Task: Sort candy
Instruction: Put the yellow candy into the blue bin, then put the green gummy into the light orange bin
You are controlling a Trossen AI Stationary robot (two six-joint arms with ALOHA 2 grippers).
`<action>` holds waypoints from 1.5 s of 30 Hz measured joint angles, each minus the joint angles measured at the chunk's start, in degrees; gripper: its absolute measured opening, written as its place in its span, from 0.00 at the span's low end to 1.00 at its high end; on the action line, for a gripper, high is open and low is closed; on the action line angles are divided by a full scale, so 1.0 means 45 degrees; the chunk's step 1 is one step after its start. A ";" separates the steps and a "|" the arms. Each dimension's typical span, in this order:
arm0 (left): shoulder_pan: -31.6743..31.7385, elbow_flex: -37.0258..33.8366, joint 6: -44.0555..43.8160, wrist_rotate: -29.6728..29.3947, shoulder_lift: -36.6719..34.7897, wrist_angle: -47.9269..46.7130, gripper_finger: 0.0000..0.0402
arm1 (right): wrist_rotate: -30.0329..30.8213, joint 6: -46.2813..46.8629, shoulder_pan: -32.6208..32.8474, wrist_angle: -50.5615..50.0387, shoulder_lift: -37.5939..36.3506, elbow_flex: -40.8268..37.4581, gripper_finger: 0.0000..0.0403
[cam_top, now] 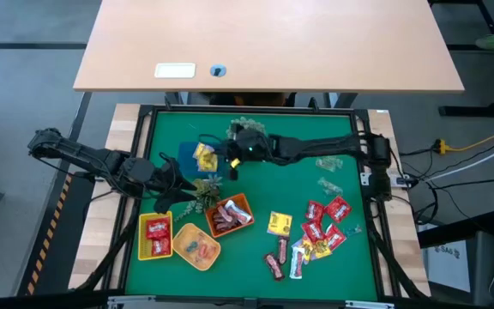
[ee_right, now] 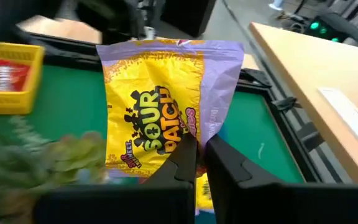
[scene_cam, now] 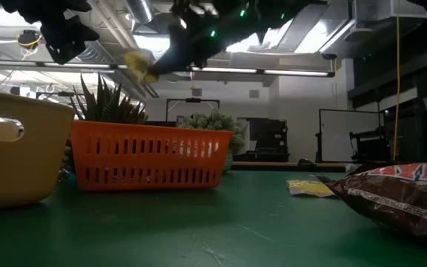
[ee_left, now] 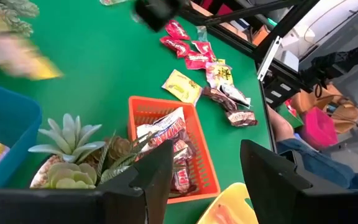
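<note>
Candy packet [ee_right: 160, 102], yellow with purple edges and bold lettering, hangs pinched by its lower edge between the nearly closed fingers of the right gripper [ee_right: 200, 149], lifted clear of the green mat, probably for carrying to a tray. Just below this pincer sits the blue bin [cam_top: 197, 154] with another yellow packet inside. Farther off, the left gripper [ee_left: 205, 165] waits with fingers part open and empty to the left of the orange basket [ee_left: 199, 149] of brown bars, beside the plant [ee_left: 73, 143].
</note>
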 joint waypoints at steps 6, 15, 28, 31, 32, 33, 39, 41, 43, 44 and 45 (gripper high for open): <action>0.0000 0.0000 0.0015 0.0000 0.0000 0.0005 0.43 | -0.0301 0.0595 -0.0745 0.0588 0.0339 -0.0019 0.08; 0.0000 0.0000 0.0544 0.0000 -0.0004 0.0040 0.43 | -0.0742 0.1142 -0.0992 0.0377 0.0359 0.0138 0.44; 0.0003 0.0000 0.0556 -0.0005 0.0052 0.0049 0.43 | -0.0357 0.0923 -0.0951 -1.3546 -0.0175 0.5657 0.59; 0.0000 0.0000 0.0559 -0.0042 0.0137 0.0009 0.43 | -0.0324 0.0923 -0.1045 -1.5534 -0.0949 0.5728 0.59; 0.0000 0.0005 0.0559 -0.0049 0.0238 0.0080 0.43 | -0.0321 0.0951 -0.1049 -1.6132 -0.1334 0.5563 0.59; 0.0000 0.0019 0.0563 -0.0053 0.0271 0.0093 0.43 | -0.0288 0.1024 -0.1110 -1.6601 -0.1755 0.5312 0.59; -0.0002 0.0015 0.0559 -0.0049 0.0848 0.0212 0.43 | 0.0209 0.1871 -0.1103 -1.7116 -0.4669 0.1833 0.59; -0.0003 0.0015 0.0539 -0.0049 0.1126 0.0317 0.43 | 0.0436 0.2280 -0.1103 -1.6838 -0.5897 0.0153 0.59; -0.0024 0.0015 0.0534 -0.0049 0.1395 0.0331 0.43 | 0.0750 0.2658 -0.1103 -1.6435 -0.6999 -0.1498 0.59; -0.0043 0.0015 0.0534 -0.0053 0.1543 0.0372 0.43 | 0.1003 0.2817 -0.1103 -1.6122 -0.7485 -0.2315 0.59; -0.0049 0.0015 0.0534 -0.0053 0.1693 0.0441 0.43 | 0.1300 0.3022 -0.1103 -1.5844 -0.7942 -0.3051 0.59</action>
